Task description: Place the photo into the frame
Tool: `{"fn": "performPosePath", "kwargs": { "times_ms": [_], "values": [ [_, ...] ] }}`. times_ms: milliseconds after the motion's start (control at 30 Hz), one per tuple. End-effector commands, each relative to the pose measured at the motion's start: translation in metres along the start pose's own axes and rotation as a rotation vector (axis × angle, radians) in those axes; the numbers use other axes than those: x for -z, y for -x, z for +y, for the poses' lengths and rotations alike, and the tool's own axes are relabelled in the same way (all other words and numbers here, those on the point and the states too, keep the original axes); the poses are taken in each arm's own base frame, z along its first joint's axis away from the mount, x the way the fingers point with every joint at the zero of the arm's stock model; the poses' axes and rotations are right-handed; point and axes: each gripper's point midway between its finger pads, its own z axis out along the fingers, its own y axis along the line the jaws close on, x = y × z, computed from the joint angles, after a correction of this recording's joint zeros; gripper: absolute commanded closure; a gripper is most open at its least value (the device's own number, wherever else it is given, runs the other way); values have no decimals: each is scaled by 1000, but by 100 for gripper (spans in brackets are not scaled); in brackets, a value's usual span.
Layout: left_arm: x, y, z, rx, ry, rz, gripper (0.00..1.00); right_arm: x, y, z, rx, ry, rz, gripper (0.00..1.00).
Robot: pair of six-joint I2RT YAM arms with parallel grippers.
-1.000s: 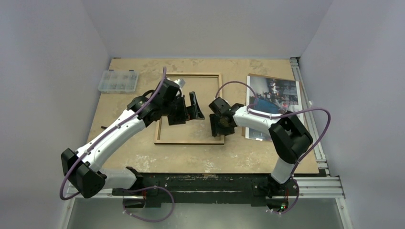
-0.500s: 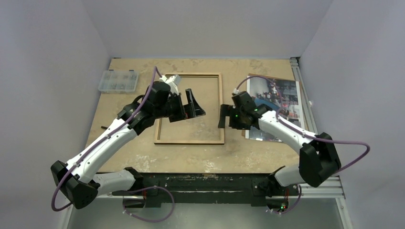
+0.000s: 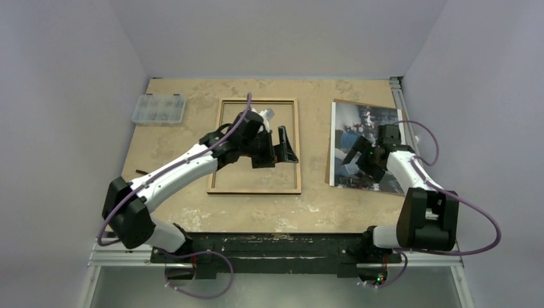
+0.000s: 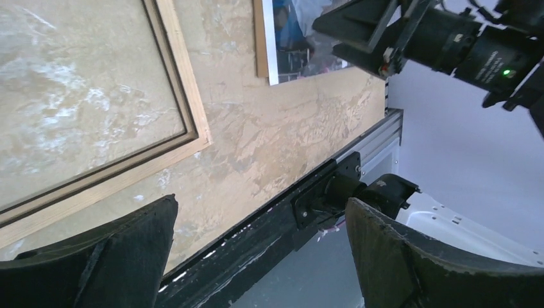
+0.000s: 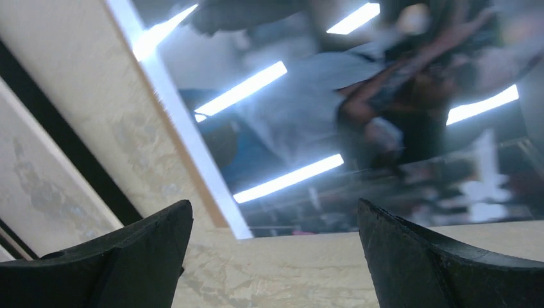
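Note:
The frame point(image 3: 254, 190) lies flat in the middle of the table, its light tan wood side up, and its near right corner point(image 4: 190, 126) shows in the left wrist view. My left gripper point(image 3: 288, 147) hovers open over the frame's right side, nothing between its jaws point(image 4: 261, 204). The photo point(image 3: 378, 128), a glossy bluish street print, lies flat to the right on a brown board point(image 3: 331, 142) of similar size. My right gripper point(image 3: 359, 158) stands open low over the photo's near left corner point(image 5: 256, 192), holding nothing point(image 5: 274, 205).
A clear plastic compartment box point(image 3: 158, 110) sits at the back left. An aluminium rail point(image 3: 420, 173) runs along the table's right edge, close to the photo. A black bar point(image 3: 276, 241) borders the near edge.
My right arm swung right, from the frame's right edge to over the photo, and its jaws opened wide. My left gripper moved right across the frame to its right side.

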Motion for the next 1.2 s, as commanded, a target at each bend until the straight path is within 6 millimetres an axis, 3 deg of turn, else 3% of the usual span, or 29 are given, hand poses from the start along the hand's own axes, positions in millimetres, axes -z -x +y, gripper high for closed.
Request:
{"fn": "performPosePath", "kwargs": {
  "times_ms": [0,167,400,767,1167],
  "values": [
    [-21,3,-36,-48,-35,20,0,10,19,-36,-61,-86,-37,2],
    [-60,-14,-45,-88,21,110,0,6,35,-51,-78,-162,-73,2],
    [-80,-22,-59,-112,9,146,0,-17,32,-52,-52,-154,-6,2],
    [-87,-22,-50,-114,34,149,0,-54,-41,-19,84,-103,206,2],
    [-87,-21,-41,-120,74,140,0,-67,-100,-2,65,-8,355,4]
  ]
}}
